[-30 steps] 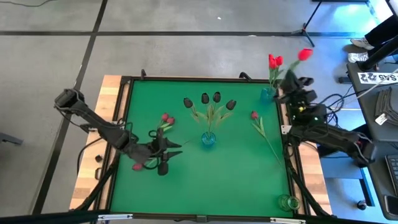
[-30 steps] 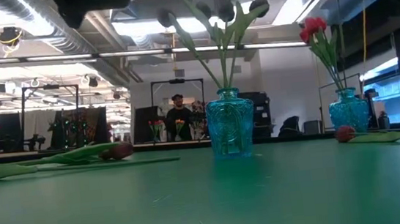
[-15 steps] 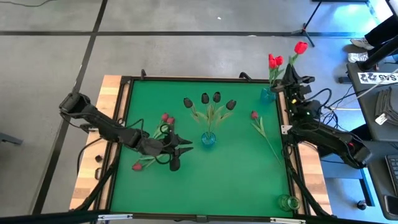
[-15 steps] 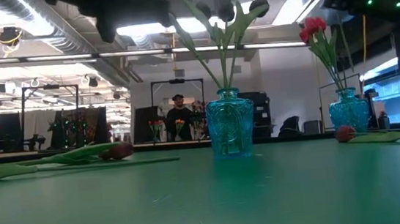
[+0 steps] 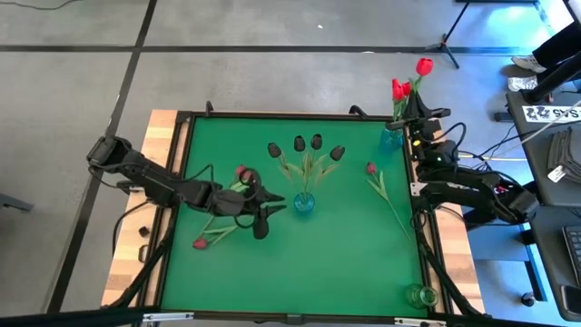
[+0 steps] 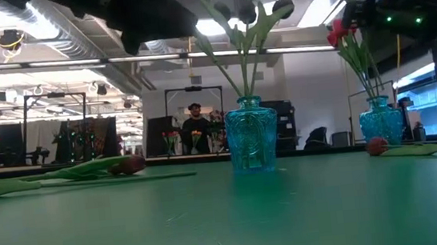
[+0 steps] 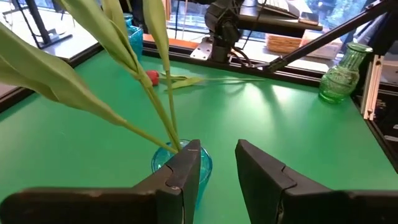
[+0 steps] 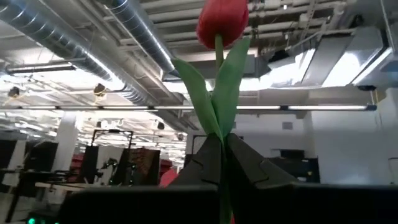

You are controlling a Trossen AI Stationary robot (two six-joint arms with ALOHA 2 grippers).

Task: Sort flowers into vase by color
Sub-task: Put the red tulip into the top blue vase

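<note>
Between the right gripper's [image 8: 221, 155] clamped fingers stands a red tulip [image 8: 222, 22], upright above the corner vase [image 5: 391, 137] of reds, probably for lowering in. Left gripper's [image 7: 217, 165] fingers gape empty beside the centre vase [image 7: 180, 163] of dark tulips [image 5: 307, 145]. The high and low views show pink-maroon flowers [image 5: 243, 173] lying on the desk [image 5: 345, 254].

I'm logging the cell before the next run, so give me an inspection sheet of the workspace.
Surface: green table mat, wooden edges.
Job's things: four near-black tulips in centre blue vase; two red tulips in far-right blue vase; loose red tulip right; pink tulips left.
Clutter: empty green vase.
Grippers: right gripper shut on red tulip; left gripper jaws open, empty, beside centre vase.
Cables: bundle right of table.
Surroundings: person behind table.
</note>
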